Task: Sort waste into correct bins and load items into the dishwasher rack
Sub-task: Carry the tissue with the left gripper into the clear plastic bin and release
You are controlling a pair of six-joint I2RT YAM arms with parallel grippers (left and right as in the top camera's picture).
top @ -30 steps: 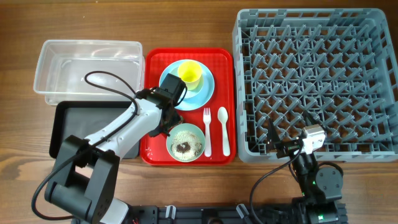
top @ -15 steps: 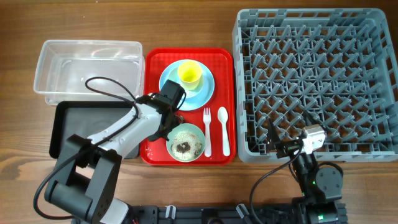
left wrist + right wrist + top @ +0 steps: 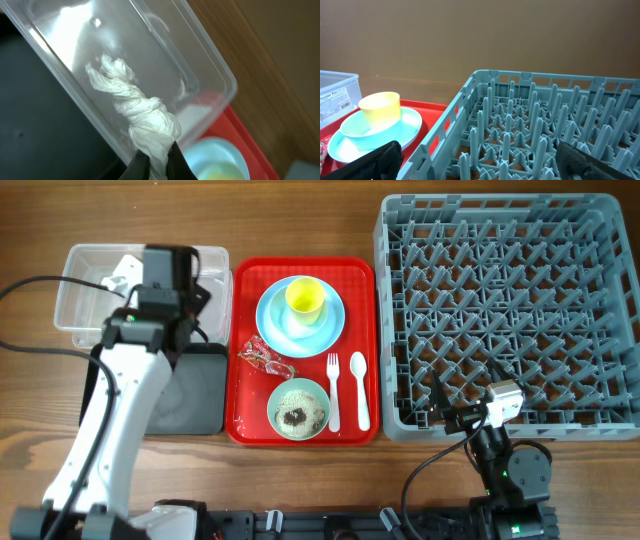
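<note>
My left gripper (image 3: 157, 161) is shut on a crumpled white tissue wad (image 3: 135, 105) and holds it over the clear tub (image 3: 200, 65); from overhead the arm (image 3: 165, 280) is above the tub (image 3: 95, 275) and hides the tissue. The red snack wrapper (image 3: 265, 358) lies on the red serving tray (image 3: 250, 280). The yellow cup (image 3: 305, 298) stands on the light blue plate (image 3: 325, 330). The green bowl (image 3: 298, 408) holds rice scraps. The fork (image 3: 333, 390) and spoon (image 3: 360, 390) lie beside it. My right gripper (image 3: 480, 165) is open and empty at the grey rack's (image 3: 510, 310) front edge.
The black tray (image 3: 195, 395) lies just in front of the clear tub, left of the red tray. The left arm's cable loops over the table's left edge. The rack fills the right half of the table, and its pegs hold nothing.
My left arm has swung from the red tray, left and back, to over the clear tub, with the tissue in its jaws. The red wrapper now shows on the tray. The right arm has not moved.
</note>
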